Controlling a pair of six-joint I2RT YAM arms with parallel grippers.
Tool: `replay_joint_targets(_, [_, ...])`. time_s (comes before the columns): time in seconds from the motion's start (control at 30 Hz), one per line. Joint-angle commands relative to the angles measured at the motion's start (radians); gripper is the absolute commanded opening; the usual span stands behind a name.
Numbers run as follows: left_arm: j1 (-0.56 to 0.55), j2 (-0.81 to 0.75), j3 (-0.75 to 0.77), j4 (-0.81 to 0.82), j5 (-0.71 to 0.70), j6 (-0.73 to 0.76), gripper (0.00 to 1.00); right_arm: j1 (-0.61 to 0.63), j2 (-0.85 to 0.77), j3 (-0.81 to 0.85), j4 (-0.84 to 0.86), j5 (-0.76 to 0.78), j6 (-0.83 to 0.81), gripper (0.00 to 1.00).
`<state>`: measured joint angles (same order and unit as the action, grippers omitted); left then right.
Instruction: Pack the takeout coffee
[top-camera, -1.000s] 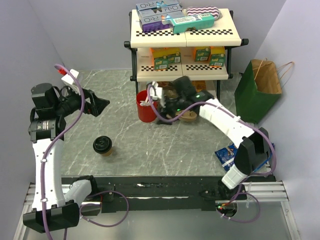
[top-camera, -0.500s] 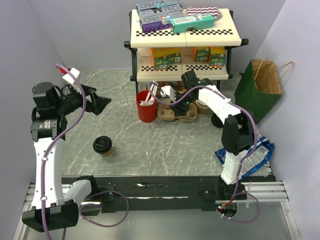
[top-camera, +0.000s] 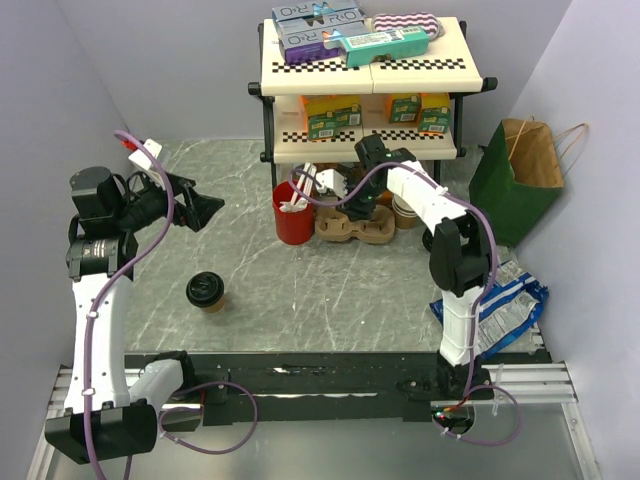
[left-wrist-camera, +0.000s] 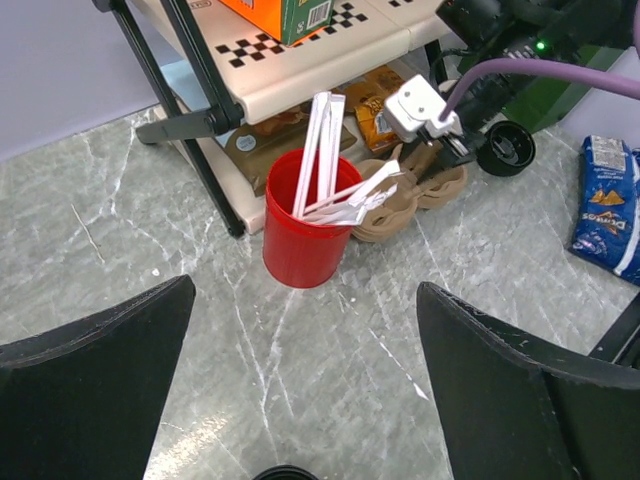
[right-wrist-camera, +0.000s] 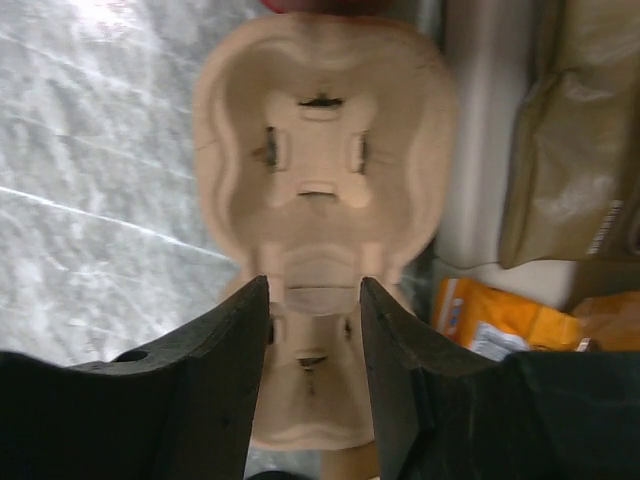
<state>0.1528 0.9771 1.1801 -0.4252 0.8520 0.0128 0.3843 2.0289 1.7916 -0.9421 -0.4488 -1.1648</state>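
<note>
Well, the takeout coffee (top-camera: 205, 290) stands upright on the table (top-camera: 300, 290), lid on, well apart from both arms. The left claw (top-camera: 208, 213) hangs in the air, spread wide and holding nothing. The right claw (right-wrist-camera: 315, 290) straddles the middle ridge of the pulp cup carrier (right-wrist-camera: 320, 130) beside the red cup (top-camera: 292, 220); I cannot tell whether it is pinching.

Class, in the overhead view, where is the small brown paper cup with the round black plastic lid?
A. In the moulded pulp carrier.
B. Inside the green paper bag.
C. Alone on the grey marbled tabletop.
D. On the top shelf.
C: the small brown paper cup with the round black plastic lid stands by itself on the grey marbled tabletop, apart from the red plastic cup of stirrers.
</note>
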Motion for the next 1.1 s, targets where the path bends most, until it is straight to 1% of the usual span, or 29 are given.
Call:
replay_joint_targets(0.0, [-0.002,-0.009,-0.007,0.043,0.022,-0.039,0.99,-0.015,0.047,0.087,-0.053,0.004,-0.07,0.48])
replay_joint_targets(0.17, [-0.004,-0.002,-0.007,0.042,0.018,-0.037,0.99,-0.018,0.093,0.136,-0.112,-0.001,-0.101,0.47])
replay_joint_targets(0.47, [-0.002,0.008,-0.005,0.039,0.005,-0.033,0.99,-0.019,0.142,0.173,-0.142,0.009,-0.136,0.46])
replay_joint_targets(0.57, [-0.002,0.009,-0.002,0.032,0.001,-0.027,0.99,-0.019,0.159,0.196,-0.161,0.012,-0.141,0.44])
replay_joint_targets(0.63, [-0.001,0.009,0.0,0.032,-0.001,-0.024,0.99,-0.019,0.169,0.216,-0.175,0.013,-0.142,0.41])
replay_joint_targets(0.67, [-0.001,0.011,-0.002,0.031,-0.002,-0.024,0.99,-0.019,0.175,0.224,-0.181,0.013,-0.144,0.37])
replay_joint_targets(0.73, [-0.001,0.014,-0.002,0.034,-0.004,-0.024,0.99,-0.018,0.186,0.245,-0.205,0.012,-0.144,0.37])
replay_joint_targets(0.77, [0.001,0.014,-0.005,0.034,-0.004,-0.024,0.99,-0.019,0.189,0.247,-0.207,0.015,-0.147,0.37])
replay_joint_targets(0.9, [-0.001,0.02,-0.004,0.031,-0.004,-0.024,0.99,-0.019,0.191,0.247,-0.224,0.01,-0.151,0.47])
replay_joint_targets(1.07, [0.001,0.021,-0.002,0.029,-0.007,-0.024,0.99,-0.024,0.174,0.226,-0.234,-0.001,-0.157,0.48])
